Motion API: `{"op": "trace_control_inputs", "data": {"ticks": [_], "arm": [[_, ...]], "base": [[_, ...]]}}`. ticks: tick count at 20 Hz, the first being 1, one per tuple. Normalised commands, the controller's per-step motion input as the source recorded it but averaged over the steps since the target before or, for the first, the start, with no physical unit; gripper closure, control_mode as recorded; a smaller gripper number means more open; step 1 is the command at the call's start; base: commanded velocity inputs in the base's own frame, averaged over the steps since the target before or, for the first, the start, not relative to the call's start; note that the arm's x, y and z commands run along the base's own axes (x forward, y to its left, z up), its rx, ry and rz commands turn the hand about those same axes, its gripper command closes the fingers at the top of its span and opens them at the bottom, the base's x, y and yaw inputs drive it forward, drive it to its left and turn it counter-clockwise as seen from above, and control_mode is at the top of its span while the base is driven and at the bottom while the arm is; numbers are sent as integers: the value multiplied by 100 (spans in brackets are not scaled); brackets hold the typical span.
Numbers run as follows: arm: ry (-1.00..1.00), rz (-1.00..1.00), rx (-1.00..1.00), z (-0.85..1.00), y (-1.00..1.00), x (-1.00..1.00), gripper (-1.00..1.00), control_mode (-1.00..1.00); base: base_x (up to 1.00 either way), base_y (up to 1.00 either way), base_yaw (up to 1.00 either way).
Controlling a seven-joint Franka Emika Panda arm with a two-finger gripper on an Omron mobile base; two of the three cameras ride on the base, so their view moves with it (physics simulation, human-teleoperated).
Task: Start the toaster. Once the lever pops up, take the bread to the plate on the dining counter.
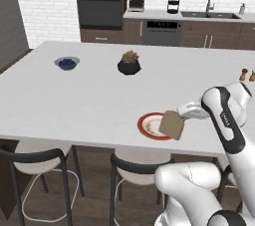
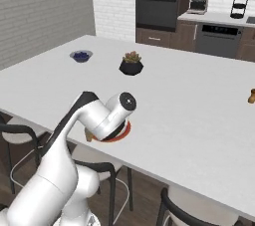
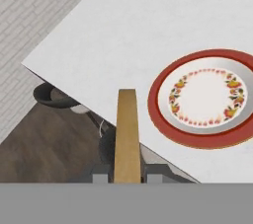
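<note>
- In the hand view we see the gripper (image 3: 127,172) at the bottom centre, its two dark fingertips (image 3: 101,173) pressed against either face of the bread (image 3: 127,134), so it is clamped on the slice.
- The bread stands edge-on between the jaws there, a tan strip running up the middle of the frame.
- In the left base view the bread (image 1: 172,124) hangs at the lower centre-right, tilted, overlapping the right edge of the plate (image 1: 149,125); we cannot tell whether it touches the plate.
- The plate (image 3: 207,97), red-rimmed with a floral ring, sits at the right of the hand view, near the edge of the dining counter (image 3: 123,35).
- Further up the left base view, a dark pot with a plant (image 1: 129,63) stands at upper centre, and a bowl of blue berries (image 1: 66,62) at upper left.
</note>
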Motion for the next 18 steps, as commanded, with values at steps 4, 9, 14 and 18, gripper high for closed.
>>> {"op": "trace_control_inputs", "data": {"ticks": [4,9,14,18], "arm": [[0,0,0,0,2,23,100,-100],[0,1,0,-4,3,31,100,-100],[0,1,0,-15,8,38,100,-100],[0,2,-1,-14,3,38,100,-100]], "base": [[0,0,0],[0,0,0],[0,0,0],[0,0,0]]}}
